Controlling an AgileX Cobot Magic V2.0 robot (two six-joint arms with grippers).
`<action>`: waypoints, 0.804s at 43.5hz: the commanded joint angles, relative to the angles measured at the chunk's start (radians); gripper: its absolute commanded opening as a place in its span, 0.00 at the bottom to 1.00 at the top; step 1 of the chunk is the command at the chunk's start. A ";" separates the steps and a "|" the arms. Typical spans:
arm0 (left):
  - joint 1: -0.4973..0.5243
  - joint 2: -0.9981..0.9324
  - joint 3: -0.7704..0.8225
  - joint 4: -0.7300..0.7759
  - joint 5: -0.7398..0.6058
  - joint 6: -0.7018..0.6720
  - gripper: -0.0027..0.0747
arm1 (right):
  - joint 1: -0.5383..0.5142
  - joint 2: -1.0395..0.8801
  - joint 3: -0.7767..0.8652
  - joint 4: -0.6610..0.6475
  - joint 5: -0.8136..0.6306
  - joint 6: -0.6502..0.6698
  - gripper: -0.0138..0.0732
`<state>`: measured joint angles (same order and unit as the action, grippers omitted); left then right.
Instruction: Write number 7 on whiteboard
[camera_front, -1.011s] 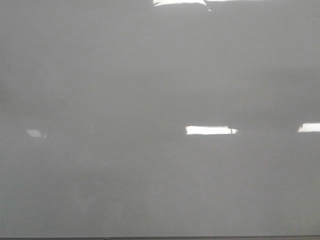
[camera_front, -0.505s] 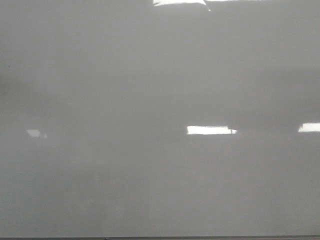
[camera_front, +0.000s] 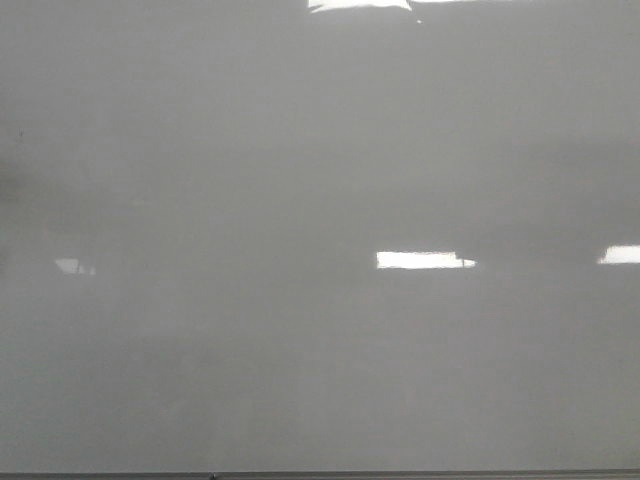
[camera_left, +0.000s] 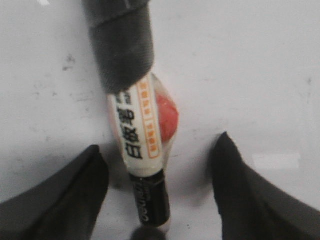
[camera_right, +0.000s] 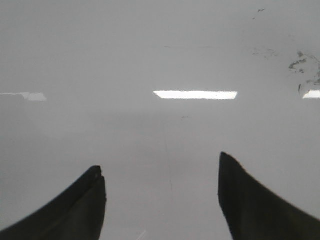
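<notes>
My left end effector (camera_left: 159, 165) gapes around a marker (camera_left: 142, 155), its tip cut off at six o'clock. My right end effector (camera_right: 161, 175) gapes empty over the whiteboard (camera_front: 300, 150).

whiteboard (camera_front: 300, 380): glossy, smooth pale grey sheet; it mirrors bright rectangular ceiling lights.
whiteboard edge (camera_front: 320, 476): thin dark strip along the near side, duller than the board face.
marker (camera_left: 145, 165): smooth plastic-looking barrel with a slight sheen; a printed white and orange label wraps the middle, the end section is shiny black with pale lettering.
marker cap (camera_left: 120, 45): dark grey, matt, slightly grainy look.
left gripper (camera_left: 160, 175): fingers dark, matt, with no shine.
right gripper (camera_right: 160, 185): fingers black and matt against the reflective board.
smudges (camera_right: 302, 65): dry, patchy dark marker residue, dulling the gloss there.
</notes>
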<state>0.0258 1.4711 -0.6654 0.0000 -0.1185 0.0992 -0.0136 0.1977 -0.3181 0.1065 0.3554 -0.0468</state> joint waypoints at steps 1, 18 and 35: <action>0.000 0.004 -0.030 -0.008 -0.087 -0.005 0.38 | 0.000 0.019 -0.036 -0.010 -0.071 -0.009 0.74; -0.009 -0.077 -0.030 -0.008 0.063 -0.005 0.08 | 0.000 0.019 -0.036 -0.010 -0.071 -0.009 0.74; -0.343 -0.371 -0.072 0.050 0.618 0.087 0.01 | 0.000 0.036 -0.098 -0.010 0.048 -0.009 0.74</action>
<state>-0.2254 1.1583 -0.6847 0.0303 0.4103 0.1251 -0.0136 0.2000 -0.3528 0.1065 0.4300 -0.0468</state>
